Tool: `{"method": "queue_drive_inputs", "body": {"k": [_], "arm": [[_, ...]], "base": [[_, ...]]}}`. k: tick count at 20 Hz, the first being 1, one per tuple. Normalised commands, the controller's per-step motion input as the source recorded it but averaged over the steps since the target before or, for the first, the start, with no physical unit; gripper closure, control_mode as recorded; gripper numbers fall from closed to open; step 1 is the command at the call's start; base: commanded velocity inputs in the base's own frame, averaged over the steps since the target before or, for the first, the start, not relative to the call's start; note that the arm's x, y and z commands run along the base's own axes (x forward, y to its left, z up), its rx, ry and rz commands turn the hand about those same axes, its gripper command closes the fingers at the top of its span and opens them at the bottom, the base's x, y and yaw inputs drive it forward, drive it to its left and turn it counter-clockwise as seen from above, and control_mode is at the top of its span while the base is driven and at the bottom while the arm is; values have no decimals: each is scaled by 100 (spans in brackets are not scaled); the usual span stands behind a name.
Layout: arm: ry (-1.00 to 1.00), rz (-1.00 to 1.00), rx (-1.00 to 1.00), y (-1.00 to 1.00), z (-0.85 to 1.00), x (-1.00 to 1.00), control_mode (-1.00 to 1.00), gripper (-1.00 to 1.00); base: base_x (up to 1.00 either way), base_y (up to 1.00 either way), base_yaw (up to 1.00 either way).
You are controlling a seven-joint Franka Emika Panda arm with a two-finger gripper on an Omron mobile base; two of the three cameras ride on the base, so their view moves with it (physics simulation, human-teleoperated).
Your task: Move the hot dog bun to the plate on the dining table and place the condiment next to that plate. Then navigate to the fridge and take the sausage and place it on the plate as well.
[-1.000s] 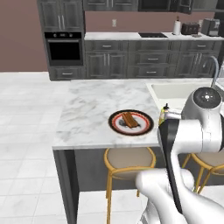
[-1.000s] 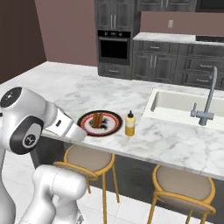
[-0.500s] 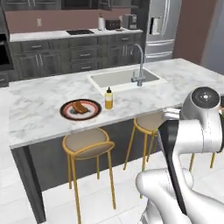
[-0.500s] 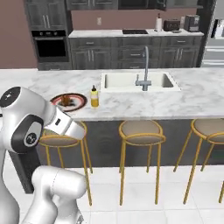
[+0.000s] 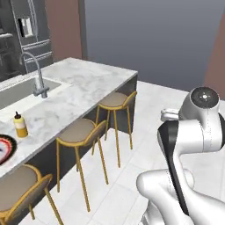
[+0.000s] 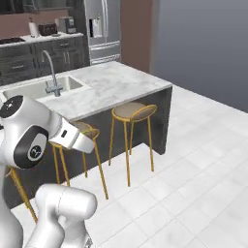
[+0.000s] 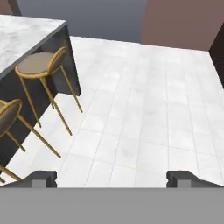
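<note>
In the left base view the condiment bottle (image 5: 19, 125) stands upright on the marble tabletop (image 5: 83, 88) just beside the plate (image 5: 5, 148) at the frame's left edge, with a sink (image 5: 17, 90) and three stools (image 5: 79, 132) alongside. In the right base view the fridge (image 6: 101, 29) stands beyond the tabletop's far end. In the hand view the pincer (image 7: 111, 178) gapes wide and empty over bare floor tiles (image 7: 144, 113), two stools to its left.

No readable text, label, brand, number or sign appears anywhere in this kitchen scene: the condiment bottle (image 5: 19, 125) near the marble counter's (image 5: 83, 83) front edge shows a blank face, and the fridge (image 6: 100, 29) door panel carries nothing legible.
</note>
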Motion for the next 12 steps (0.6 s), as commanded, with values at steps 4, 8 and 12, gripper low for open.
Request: {"method": "queue_drive_inputs", "body": {"k": [4, 8, 12], "arm": [[0, 0, 0, 0, 0, 0, 100, -100], [0, 0, 0, 0, 0, 0, 100, -100], [0, 0, 0, 0, 0, 0, 100, -100]], "base": [[5, -28, -83], [43, -95, -36], [75, -100, -8]]}}
